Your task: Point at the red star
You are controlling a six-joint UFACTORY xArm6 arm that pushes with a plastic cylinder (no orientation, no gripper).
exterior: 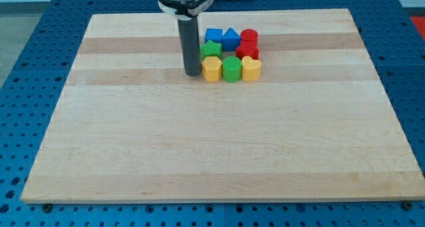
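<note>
Nearest the camera we see only bare wood of the board [219, 154], a pale plank top lying on a blue perforated table [26, 48]. Farther up, near the view's top and a little right of centre, we find all the blocks packed into one tight cluster. Its front row, from the view's left to right, holds a yellow block [212, 69], a green cylinder [231, 70] and a yellow heart [251, 68], each touching its neighbour. Behind them we make out a green star [211, 50] at the left and the red star [247, 52] at the right, the latter pressed between the yellow heart in front and a red cylinder [249, 36] behind. Along the back row a blue cube [213, 34] and a second blue block [231, 37] with a peaked top sit left of the red cylinder. Our rod carries no jaws and holds nothing; it stands upright, and my tip [192, 74] rests on the board just beside the yellow block at the cluster's left edge, on the opposite side from the red star, with the whole cluster between them.
</note>
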